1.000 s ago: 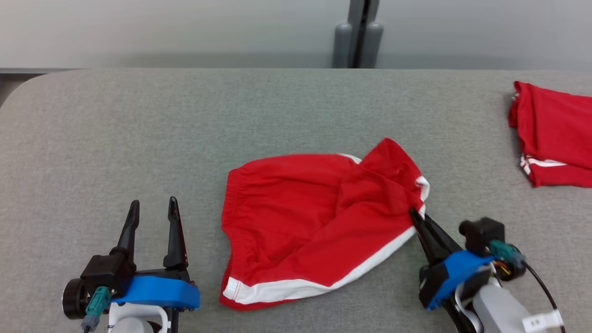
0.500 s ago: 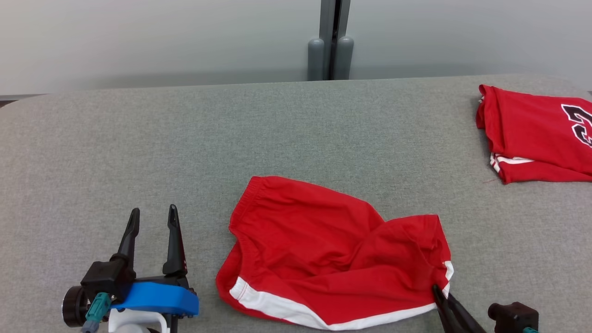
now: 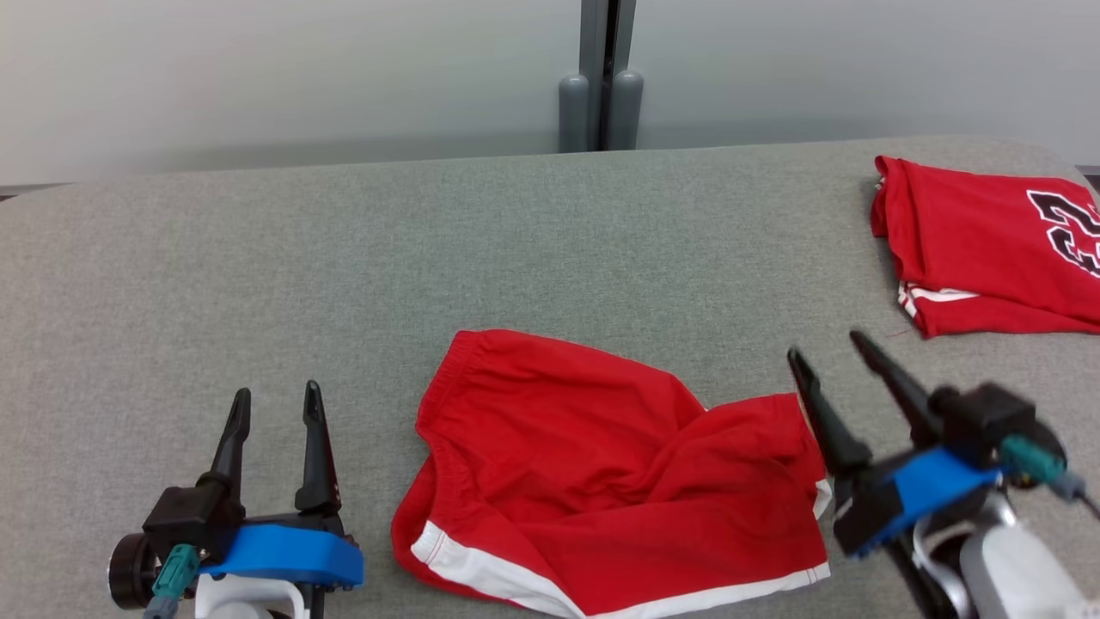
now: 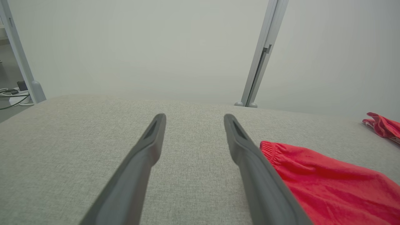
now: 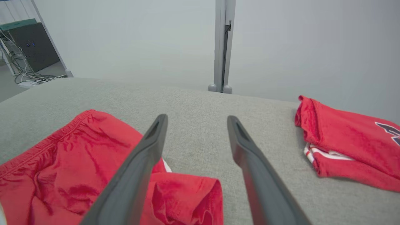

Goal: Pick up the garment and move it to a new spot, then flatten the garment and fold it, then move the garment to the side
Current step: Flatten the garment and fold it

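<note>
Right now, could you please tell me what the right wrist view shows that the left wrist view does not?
The right wrist view adds the open right gripper, the rumpled leg end of the red shorts and the dark print on the folded jersey. The left wrist view adds the open left gripper. Both share the red shorts, the folded jersey, the grey table and the partition post.
</note>
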### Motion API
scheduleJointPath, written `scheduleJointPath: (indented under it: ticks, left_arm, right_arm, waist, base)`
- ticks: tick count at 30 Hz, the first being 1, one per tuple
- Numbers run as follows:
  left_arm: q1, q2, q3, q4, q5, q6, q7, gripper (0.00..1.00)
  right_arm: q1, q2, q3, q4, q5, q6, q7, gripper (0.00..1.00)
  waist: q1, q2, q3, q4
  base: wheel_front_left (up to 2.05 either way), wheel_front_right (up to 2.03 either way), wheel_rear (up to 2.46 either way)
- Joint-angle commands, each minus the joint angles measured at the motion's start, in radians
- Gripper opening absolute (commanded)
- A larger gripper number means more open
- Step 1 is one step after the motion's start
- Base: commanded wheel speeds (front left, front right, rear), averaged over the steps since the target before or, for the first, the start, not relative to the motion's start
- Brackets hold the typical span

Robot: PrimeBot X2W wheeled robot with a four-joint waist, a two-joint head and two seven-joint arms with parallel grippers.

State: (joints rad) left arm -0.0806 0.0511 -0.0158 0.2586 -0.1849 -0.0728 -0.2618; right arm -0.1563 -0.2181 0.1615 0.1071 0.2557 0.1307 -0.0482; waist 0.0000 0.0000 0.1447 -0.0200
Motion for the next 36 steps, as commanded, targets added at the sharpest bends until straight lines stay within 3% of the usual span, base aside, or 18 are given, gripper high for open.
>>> scheduleJointPath:
  ticks: [1,10,17,26,27,28,29,36]
  left_arm:
    - [-0.010,-0.001,-0.002,0.000,0.002,-0.007,-0.004,1.00]
    - [-0.038,-0.001,-0.026,-0.004,-0.012,0.003,-0.004,1.00]
    - [-0.028,-0.001,-0.016,-0.008,-0.015,0.011,-0.004,1.00]
    - [-0.047,-0.001,-0.018,-0.007,-0.012,0.013,-0.004,1.00]
    - [-0.048,-0.001,-0.019,-0.008,-0.012,0.013,-0.004,1.00]
    - [-0.047,-0.001,-0.019,-0.009,-0.013,0.015,-0.004,1.00]
    - [-0.047,-0.001,-0.020,-0.011,-0.012,0.017,-0.004,1.00]
    - [-0.047,-0.001,-0.020,-0.009,-0.013,0.014,-0.004,1.00]
  right_arm:
    - [-0.027,-0.010,0.000,0.005,-0.004,0.000,0.006,1.00]
    - [-0.202,-0.046,0.046,0.209,-0.010,0.000,0.168,1.00]
    - [-0.172,-0.059,0.082,0.320,0.033,0.000,0.268,1.00]
    - [-0.124,-0.074,0.184,0.362,0.102,0.001,0.406,1.00]
    - [-0.120,-0.076,0.199,0.355,0.112,0.002,0.414,0.85]
    - [-0.119,-0.080,0.214,0.347,0.121,0.002,0.417,0.49]
    - [-0.120,-0.084,0.230,0.336,0.131,0.002,0.418,0.00]
    - [-0.196,-0.111,0.223,0.294,0.157,0.000,0.372,0.00]
  waist:
    - [0.0000,0.0000,0.004,0.004]
    - [0.0000,0.0000,0.038,0.052]
    - [0.0000,0.0000,0.046,0.057]
    - [0.0000,0.0000,0.051,0.047]
    - [0.0000,0.0000,0.051,0.046]
    - [0.0000,0.0000,0.052,0.044]
    - [0.0000,0.0000,0.052,0.044]
    - [0.0000,0.0000,0.054,0.047]
  base:
    - [0.00,0.00,0.00]
    - [0.00,0.00,0.00]
    - [0.00,0.00,0.00]
    - [0.00,0.00,0.00]
    - [0.00,0.00,0.00]
    - [0.00,0.00,0.00]
    - [0.00,0.00,0.00]
    - [0.00,0.00,0.00]
